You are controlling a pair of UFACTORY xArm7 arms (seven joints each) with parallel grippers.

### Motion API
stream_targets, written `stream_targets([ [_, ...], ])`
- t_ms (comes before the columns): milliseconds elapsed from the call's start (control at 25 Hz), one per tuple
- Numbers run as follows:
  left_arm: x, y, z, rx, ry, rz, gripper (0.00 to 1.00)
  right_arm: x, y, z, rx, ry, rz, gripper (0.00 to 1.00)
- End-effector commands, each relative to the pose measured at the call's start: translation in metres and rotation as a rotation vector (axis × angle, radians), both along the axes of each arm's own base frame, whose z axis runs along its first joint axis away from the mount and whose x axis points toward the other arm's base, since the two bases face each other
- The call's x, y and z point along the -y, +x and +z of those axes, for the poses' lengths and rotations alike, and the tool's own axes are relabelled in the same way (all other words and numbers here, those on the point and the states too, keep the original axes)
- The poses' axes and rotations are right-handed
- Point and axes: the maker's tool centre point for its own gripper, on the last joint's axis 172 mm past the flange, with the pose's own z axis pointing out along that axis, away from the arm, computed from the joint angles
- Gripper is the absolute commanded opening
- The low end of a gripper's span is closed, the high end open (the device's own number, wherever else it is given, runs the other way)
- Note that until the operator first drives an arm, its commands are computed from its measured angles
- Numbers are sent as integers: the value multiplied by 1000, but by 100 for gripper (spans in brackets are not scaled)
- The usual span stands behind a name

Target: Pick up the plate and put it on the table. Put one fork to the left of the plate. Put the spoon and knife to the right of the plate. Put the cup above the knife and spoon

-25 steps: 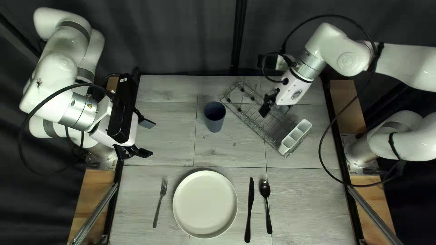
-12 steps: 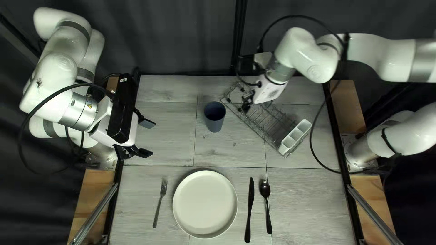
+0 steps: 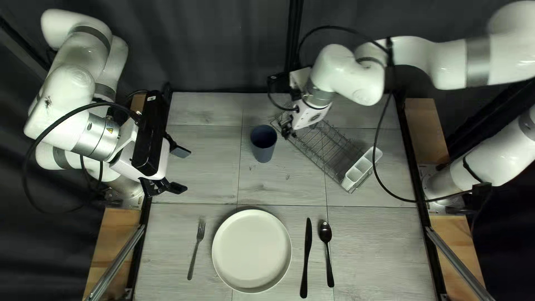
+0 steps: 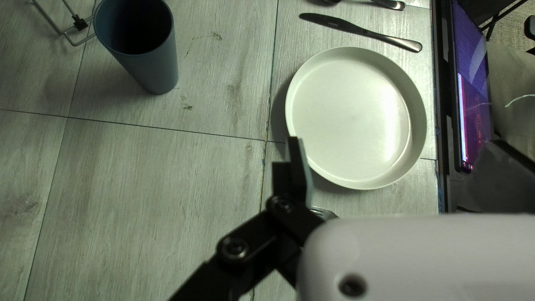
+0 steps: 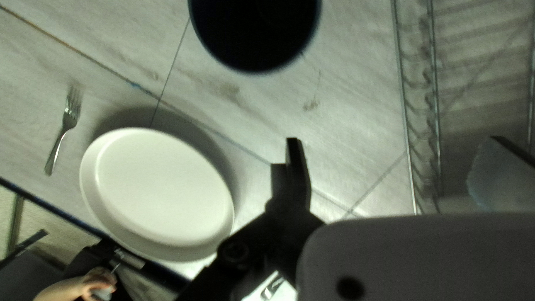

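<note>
"While the two arms reach over the table (image 3: 206, 111), does any writing show?" asks one.

"A small yellow label (image 3: 110, 130) sits on the left arm (image 3: 95, 136), and the knife (image 3: 306, 256) bears a faint mark on its blade; both are too small to tell. The left wrist view also has one screen (image 4: 473, 95) past the table's near edge."

"And the count?"

"One plate (image 3: 251, 251), one fork (image 3: 195, 251) at its left, one knife and one spoon (image 3: 325, 231) at its right, the knife nearer the plate. One wire rack (image 3: 312, 158) carries one white caddy (image 3: 349, 184) with three compartments. One person's hand (image 5: 99, 281) shows beyond the plate in the right wrist view."

"Where is the cup (image 3: 263, 153)?"

"Just one, upright on the table beside the rack, above the plate rather than above the knife and spoon."

"Does either gripper have it?"

"Neither. The left gripper (image 3: 178, 169) has its fingers wide apart, with nothing held. The right gripper (image 3: 286, 132), near the cup, is also spread wide and grips nothing."
</note>
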Motion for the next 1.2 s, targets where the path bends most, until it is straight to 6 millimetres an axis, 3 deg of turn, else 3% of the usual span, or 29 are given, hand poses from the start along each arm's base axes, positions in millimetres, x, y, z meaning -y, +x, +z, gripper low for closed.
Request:
stream_targets([
  [40, 0, 0, 0, 0, 0, 0, 100, 8, 22, -15, -4, -38, 24, 100],
  [480, 0, 0, 0, 0, 0, 0, 100, 24, 42, -55, -37, -78, 55, 100],
  [520, 0, 0, 0, 0, 0, 0, 100, 24, 42, -57, -41, -79, 55, 94],
  [560, 0, 0, 0, 0, 0, 0, 100, 24, 43, -60, -45, -81, 56, 68],
  [600, 0, 0, 0, 0, 0, 0, 100, 25, 43, -62, -48, -83, 56, 13],
  [640, 0, 0, 0, 0, 0, 0, 100, 25, 43, -63, -51, -84, 55, 3],
  [1000, 0, 0, 0, 0, 0, 0, 100, 17, 47, -54, -49, -84, 54, 0],
  [1200, 0, 0, 0, 0, 0, 0, 100, -5, 39, -34, -42, -76, 53, 0],
])
